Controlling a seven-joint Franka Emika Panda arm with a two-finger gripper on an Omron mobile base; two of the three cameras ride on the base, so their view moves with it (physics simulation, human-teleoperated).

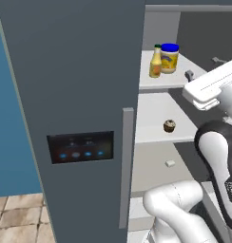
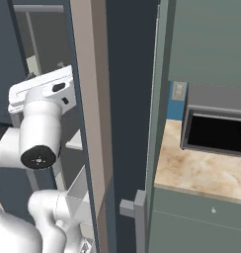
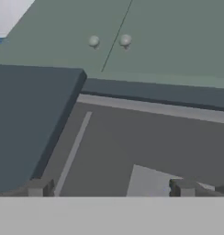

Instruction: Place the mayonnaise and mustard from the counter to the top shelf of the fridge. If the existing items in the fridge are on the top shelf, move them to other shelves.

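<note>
Claw (image 3: pixel 109 188) spread and empty; mayonnaise (image 1: pixel 169 58) and mustard (image 1: pixel 156 61) touching on fridge top shelf (image 1: pixel 184 76), cupcake (image 1: pixel 169 126) one shelf below.

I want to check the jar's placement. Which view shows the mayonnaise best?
The left base view: the mayonnaise stands upright on the top shelf, right beside the mustard. From the right base view the fridge's side blocks the shelves. The hand view looks at cabinet fronts, not the jar.

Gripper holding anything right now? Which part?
Nothing. The gripper is open with nothing between its fingertips; the mayonnaise and mustard stand free on the top shelf.
</note>
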